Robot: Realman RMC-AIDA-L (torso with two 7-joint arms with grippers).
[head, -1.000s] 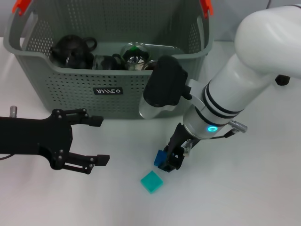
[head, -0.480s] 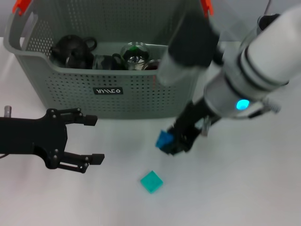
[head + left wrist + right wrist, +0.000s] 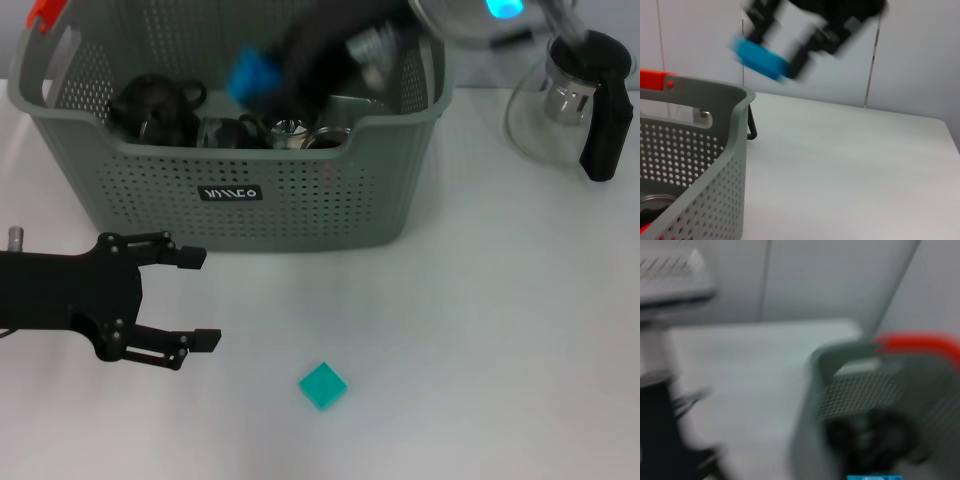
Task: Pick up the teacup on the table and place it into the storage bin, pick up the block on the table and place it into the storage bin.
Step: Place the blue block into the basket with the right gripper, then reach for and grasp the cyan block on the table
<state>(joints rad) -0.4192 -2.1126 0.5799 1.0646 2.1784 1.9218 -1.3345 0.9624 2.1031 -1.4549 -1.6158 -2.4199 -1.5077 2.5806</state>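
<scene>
On a plain white table (image 3: pixel 500 330) stands the grey-green perforated storage bin (image 3: pixel 300 200). Above its opening the right gripper (image 3: pixel 275 75) grips a blue block (image 3: pixel 252 75) — small, rigid, probably light, best pinched across flat faces. A teal block (image 3: pixel 323 385) lies on the table, apart. The left gripper (image 3: pixel 190 297) hovers with fingers spread, holding nothing.

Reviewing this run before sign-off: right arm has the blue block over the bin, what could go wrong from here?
1. The storage bin already holds dark teaware and glass pieces; the blue block, held above it by the right gripper, may strike them when released.
2. The teal block lies on the table and could be forgotten.
3. The open left gripper sits near the bin's front.
</scene>
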